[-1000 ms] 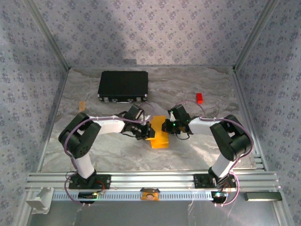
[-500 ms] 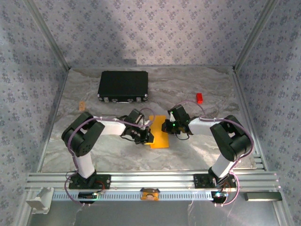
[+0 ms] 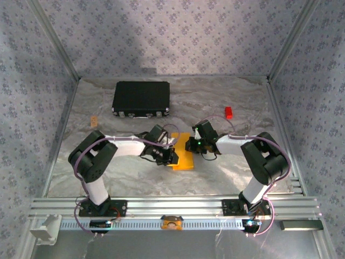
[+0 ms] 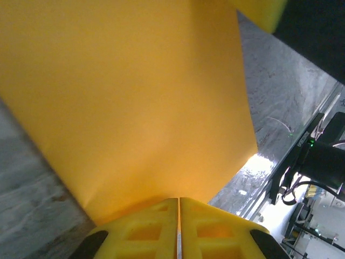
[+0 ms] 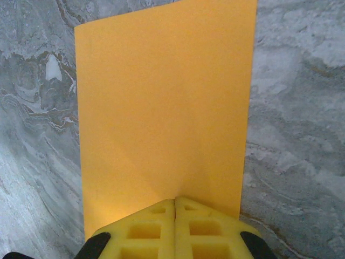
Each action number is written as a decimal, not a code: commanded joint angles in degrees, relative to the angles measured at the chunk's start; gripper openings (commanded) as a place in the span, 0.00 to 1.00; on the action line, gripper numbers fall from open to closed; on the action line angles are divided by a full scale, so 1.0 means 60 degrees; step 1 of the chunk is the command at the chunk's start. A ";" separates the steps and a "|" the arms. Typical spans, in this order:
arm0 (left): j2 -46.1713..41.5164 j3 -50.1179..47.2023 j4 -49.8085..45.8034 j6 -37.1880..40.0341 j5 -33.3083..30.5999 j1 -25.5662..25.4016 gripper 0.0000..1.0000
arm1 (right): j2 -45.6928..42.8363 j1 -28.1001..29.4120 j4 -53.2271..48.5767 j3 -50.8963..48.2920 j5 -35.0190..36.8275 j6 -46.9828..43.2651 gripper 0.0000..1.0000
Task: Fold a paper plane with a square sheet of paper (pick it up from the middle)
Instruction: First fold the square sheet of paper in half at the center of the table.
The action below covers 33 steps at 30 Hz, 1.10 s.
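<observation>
The square sheet of paper (image 3: pixel 185 156) is bright orange and sits at the table's middle, between both grippers. In the right wrist view the sheet (image 5: pixel 161 108) looks like a plain upright rectangle over the marbled table; a paper plane is out of view. My left gripper (image 3: pixel 172 157) is at the sheet's left edge, its yellow jaws shut on the sheet (image 4: pixel 135 97), which spreads out from the tips (image 4: pixel 178 200). My right gripper (image 3: pixel 190 144) is at the sheet's right edge, its jaws (image 5: pixel 175 200) pressed together on the paper.
A black rectangular case (image 3: pixel 141 97) lies at the back left. A small red block (image 3: pixel 228 112) sits at the back right. Patterned walls and metal frame posts enclose the table. An aluminium rail (image 3: pixel 172 208) runs along the near edge.
My left gripper has shifted a little toward the near edge, still holding the sheet's left edge. The right gripper has stayed where it was.
</observation>
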 commanded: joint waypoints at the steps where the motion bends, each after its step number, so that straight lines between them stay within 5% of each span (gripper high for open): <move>1: 0.0343 0.0021 -0.0057 0.0155 0.0062 -0.0066 0.09 | 0.0299 -0.0004 -0.1611 -0.0461 0.0835 0.0057 0.00; 25: -0.0084 -0.1777 0.0496 0.0389 0.0046 -0.0081 0.14 | 0.0478 -0.0049 -0.1556 -0.0443 0.0732 -0.0045 0.00; 33: -0.0415 -0.1432 -0.0514 0.0912 -0.0477 -0.0380 0.13 | 0.0445 -0.0018 -0.1660 -0.0367 0.0791 -0.0061 0.00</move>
